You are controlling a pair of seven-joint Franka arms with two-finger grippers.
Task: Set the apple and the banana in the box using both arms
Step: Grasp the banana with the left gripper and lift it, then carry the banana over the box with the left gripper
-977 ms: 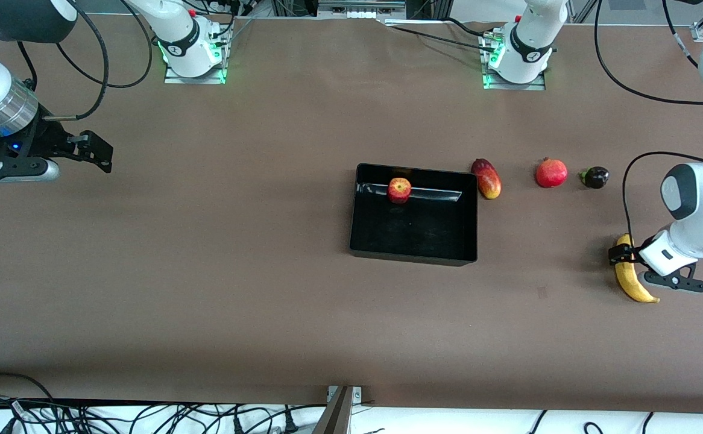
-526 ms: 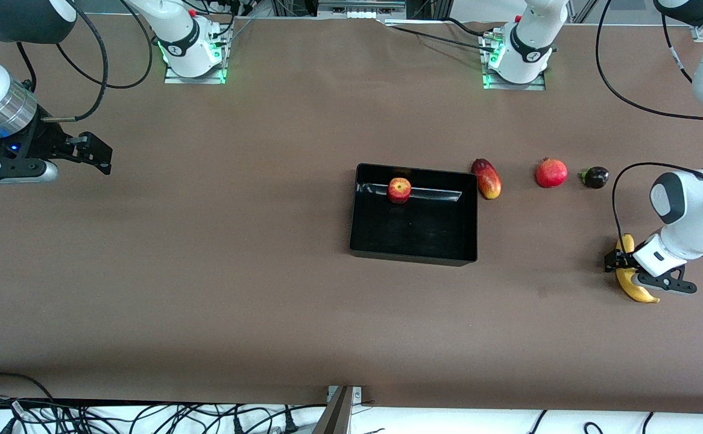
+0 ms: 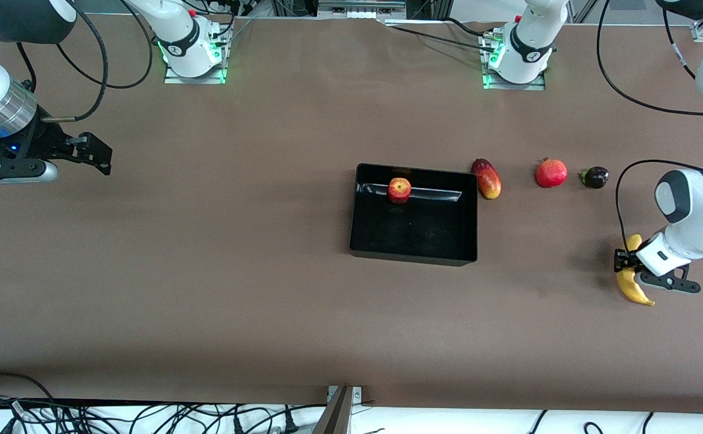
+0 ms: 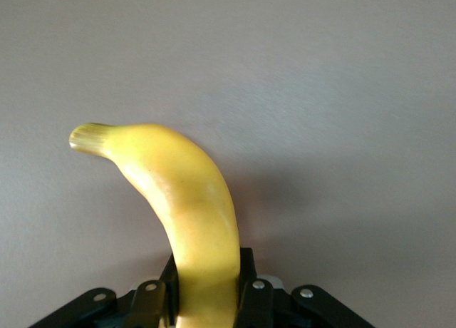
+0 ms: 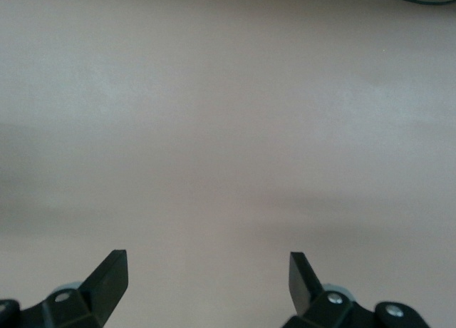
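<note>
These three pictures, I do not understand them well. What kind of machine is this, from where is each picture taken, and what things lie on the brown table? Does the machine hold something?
You see two white robot arms bolted to a table, each ending in a two-finger gripper. The wide picture comes from a high camera facing the robots. The two close pictures come from small cameras on the arms' wrists.

On the table stands a black box with an apple already in it. Beside the box, toward the left arm's end, lie a mango, a pomegranate and a small dark fruit in a row.

The left gripper is shut on the banana, nearer to the front camera than that row; its wrist view shows the banana between the fingers. The right gripper waits open over bare table at the right arm's end.
</note>
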